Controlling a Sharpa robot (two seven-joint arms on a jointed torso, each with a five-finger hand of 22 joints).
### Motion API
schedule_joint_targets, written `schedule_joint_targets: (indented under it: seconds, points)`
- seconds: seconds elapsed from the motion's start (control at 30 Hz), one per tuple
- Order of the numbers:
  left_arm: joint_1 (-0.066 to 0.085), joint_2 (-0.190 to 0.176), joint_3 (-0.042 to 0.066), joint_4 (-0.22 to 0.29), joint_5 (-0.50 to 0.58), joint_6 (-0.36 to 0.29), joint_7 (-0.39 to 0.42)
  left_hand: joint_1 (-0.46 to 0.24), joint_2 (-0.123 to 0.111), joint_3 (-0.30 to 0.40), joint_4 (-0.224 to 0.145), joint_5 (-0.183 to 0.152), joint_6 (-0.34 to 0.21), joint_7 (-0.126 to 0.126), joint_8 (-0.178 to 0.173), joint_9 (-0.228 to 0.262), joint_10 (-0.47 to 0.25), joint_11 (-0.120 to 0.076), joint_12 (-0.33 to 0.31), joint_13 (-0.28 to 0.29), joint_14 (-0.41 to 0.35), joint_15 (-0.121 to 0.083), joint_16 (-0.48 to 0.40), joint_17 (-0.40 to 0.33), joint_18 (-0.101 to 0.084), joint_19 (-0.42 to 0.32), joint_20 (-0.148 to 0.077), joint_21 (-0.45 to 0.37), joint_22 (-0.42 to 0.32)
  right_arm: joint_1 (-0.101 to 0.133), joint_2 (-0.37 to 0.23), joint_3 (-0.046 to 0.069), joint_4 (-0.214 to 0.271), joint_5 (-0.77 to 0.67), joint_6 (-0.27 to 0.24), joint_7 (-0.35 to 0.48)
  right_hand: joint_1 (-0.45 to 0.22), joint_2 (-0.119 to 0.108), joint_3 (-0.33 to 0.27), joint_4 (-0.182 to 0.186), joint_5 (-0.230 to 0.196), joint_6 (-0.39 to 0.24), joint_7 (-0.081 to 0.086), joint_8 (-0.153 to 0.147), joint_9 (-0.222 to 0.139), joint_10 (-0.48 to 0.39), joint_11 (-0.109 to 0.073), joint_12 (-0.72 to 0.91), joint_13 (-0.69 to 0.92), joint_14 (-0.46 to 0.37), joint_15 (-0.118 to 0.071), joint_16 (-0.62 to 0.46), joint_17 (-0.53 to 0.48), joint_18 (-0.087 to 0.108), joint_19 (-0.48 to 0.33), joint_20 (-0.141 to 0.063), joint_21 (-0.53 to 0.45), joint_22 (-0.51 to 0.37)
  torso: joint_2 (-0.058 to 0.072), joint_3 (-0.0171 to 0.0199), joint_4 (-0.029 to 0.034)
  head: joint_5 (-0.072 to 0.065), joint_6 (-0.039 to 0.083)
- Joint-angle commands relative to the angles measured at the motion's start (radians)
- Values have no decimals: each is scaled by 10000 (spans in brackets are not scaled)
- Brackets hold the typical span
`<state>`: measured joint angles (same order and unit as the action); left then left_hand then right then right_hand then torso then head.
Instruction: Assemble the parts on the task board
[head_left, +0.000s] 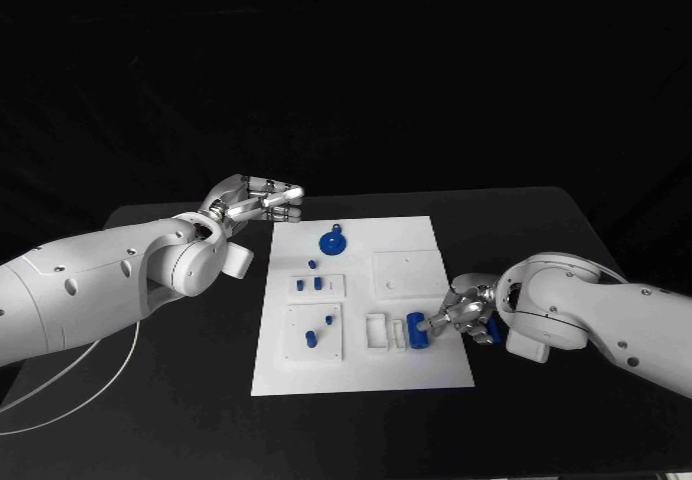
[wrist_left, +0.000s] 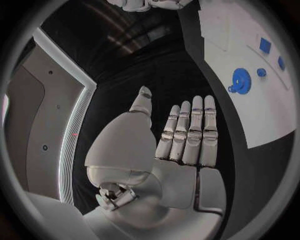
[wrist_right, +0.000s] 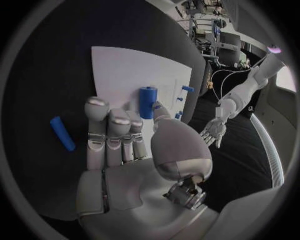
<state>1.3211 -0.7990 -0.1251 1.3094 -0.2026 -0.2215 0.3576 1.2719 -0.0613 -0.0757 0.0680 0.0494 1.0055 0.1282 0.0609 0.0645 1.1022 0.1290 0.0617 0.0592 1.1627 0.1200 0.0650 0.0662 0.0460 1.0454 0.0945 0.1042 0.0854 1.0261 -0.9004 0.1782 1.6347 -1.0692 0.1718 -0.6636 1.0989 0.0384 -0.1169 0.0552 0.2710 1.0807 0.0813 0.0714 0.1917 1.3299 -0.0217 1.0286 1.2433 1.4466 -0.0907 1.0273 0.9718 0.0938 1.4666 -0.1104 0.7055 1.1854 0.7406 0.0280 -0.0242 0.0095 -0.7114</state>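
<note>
Table (head_left: 173, 400), black and single, is carrying everything you are watching, and one white task board (head_left: 404, 372) is lying in its middle. Take that board as your landmark.

Two white arms are reaching in. You are seeing the left hand (head_left: 260, 203) hanging just beyond the board's far left corner, over bare table and clear of every part; its fingers (wrist_left: 187, 132) are lying straight and side by side, the thumb standing apart, and it is holding nothing. The right hand (head_left: 464, 312) is sitting at the board's right edge, toward the near end, its fingertips closing around one blue cylinder (wrist_right: 147, 101); the cylinder (head_left: 417, 330) is lying on its side on the board among the small white blocks there. In the right wrist view the fingertips are crowding against it, though you cannot tell how firmly they are gripping it.

One blue gear (head_left: 333, 243) is lying on the board's far end, just inside the left half, with a smaller blue piece touching its far rim. Nearer along the left side, you are looking at three small blue pegs (head_left: 310, 283) around one raised white plate, and two more blue pegs (head_left: 313, 338) on the next plate toward the near edge.

One loose blue peg (wrist_right: 62, 133) is lying on the table off the board's right edge, beside the right hand.
</note>
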Motion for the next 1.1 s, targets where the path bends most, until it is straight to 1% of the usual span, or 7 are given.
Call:
schedule_joint_targets:
  seconds: [0.03,0.27,0.43,0.73,0.83,1.0,1.1]
  points:
    - [4,28,6,14,68,198,79,25,-64,20,63,-26,-68,30,21,4,-64,-21,-24,5,-22,1,-15,-1,-14,6,59,-73,-20,-33,185,-145,-138,-677,-200,-190,-33,-30,-65,0,-56,-94,-1,-80,-57,41,50,-35,5,8,58,33,13,24,463,41,-66,4,2,9,8,13,3]
    - [4,33,5,15,68,208,21,32,-81,50,118,-26,-93,58,19,3,-85,11,-25,5,19,-7,-8,4,-14,18,58,-90,-32,-30,572,-407,-290,-526,-381,-122,-19,-49,-139,33,-66,-205,30,-82,-103,25,69,-38,4,4,70,13,2,30,467,51,-93,35,7,4,11,30,17]
    - [4,44,5,6,68,195,-21,42,-87,65,139,-25,-103,61,19,3,-92,22,-25,5,23,-5,-12,2,-18,22,57,-95,-36,-30,762,-506,-308,-275,-317,-93,-5,-48,-160,39,-60,-202,30,-79,-118,21,71,-34,5,7,74,15,7,28,468,57,-92,53,14,4,15,40,-11]
    - [6,33,5,9,68,173,-70,70,-61,95,154,-25,-88,78,22,4,-96,37,-25,5,16,-2,-12,3,-13,32,59,-103,-41,-30,937,-771,-383,13,-85,-153,245,-17,-72,-295,399,-157,32,-81,-182,4,68,-38,-4,8,73,26,35,13,466,55,-110,113,14,5,-4,44,-51]
    - [6,33,5,18,68,175,-74,42,-41,92,176,-25,-88,80,20,3,-96,39,-24,5,15,-1,-13,3,-11,35,60,-104,-41,-30,986,-833,-432,58,-199,-173,267,18,72,-534,309,-144,35,-81,-248,2,67,-30,-7,9,72,31,59,8,475,54,-115,168,14,9,-3,48,-61]
    - [7,32,5,23,68,161,-80,42,-41,92,176,-25,-88,80,20,3,-96,39,-24,5,15,-1,-13,3,-11,35,60,-104,-41,-31,994,-869,-471,44,-455,-190,524,138,750,-990,79,6,10,-85,-321,16,34,-12,-2,12,44,34,83,-7,484,35,-108,229,9,8,1,54,-55]
    - [7,29,5,26,68,154,-81,46,-6,94,175,-25,-87,87,21,4,-104,45,-24,5,11,1,-12,3,-9,34,63,-108,-43,-31,966,-878,-474,23,-655,-171,400,-18,2179,-1404,-84,168,-56,-111,-451,21,5,-24,-1,11,-10,11,83,-47,486,-8,-108,264,9,9,-2,70,-53]
